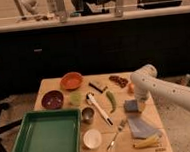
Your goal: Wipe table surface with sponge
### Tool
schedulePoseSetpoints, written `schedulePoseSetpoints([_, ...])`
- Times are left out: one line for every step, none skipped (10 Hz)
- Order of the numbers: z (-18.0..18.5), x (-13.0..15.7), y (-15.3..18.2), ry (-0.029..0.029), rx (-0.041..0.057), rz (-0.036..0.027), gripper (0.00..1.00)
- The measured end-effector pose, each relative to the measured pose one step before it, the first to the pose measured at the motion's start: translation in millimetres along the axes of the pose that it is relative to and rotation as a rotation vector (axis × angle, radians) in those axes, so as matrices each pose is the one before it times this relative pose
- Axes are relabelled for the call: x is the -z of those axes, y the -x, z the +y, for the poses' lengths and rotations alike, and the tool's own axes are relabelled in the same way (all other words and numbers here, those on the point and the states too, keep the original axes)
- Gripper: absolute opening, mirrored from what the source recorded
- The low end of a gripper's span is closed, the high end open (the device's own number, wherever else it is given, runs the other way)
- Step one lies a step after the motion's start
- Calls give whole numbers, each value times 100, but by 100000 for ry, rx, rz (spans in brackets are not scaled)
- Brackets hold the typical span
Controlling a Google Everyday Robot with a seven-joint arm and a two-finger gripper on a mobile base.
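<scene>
The sponge [131, 106], a small blue block, lies on the light tan table surface [59, 88] toward its right side. My white arm comes in from the right, bends above the table and points down. Its gripper [140, 105] is at the sponge's right end, shut on it and holding it against the tabletop. The fingertips are partly hidden behind the sponge and the wrist.
A blue-grey cloth [142, 126] and a banana [147, 142] lie just in front of the sponge. To its left are a green pepper [111, 100], a white utensil [99, 108], a metal cup [87, 115], a white cup [92, 139] and a green tray [46, 136]. Two bowls [71, 80] sit at the back.
</scene>
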Motion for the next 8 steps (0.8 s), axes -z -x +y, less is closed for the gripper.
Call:
schedulePoseSetpoints([500,-195,185,1019,1618,358,0])
schedulePoseSetpoints([435,-74,-206,942,739,762,0])
schedulePoseSetpoints([-8,-26,-375,377,-407,586,0])
schedulePoseSetpoints([-254,-82,-631,246,-1358,537,0])
schedulePoseSetpoints([-438,-290,-1217,450,-2865,1111,0])
schedulePoseSetpoints([-535,-62,-732,-325,-2551,903,0])
schedulePoseSetpoints([-451,-118,-197,-3,-1598,954,0])
schedulePoseSetpoints([-1051,-190,21,-722,-1435,925,0])
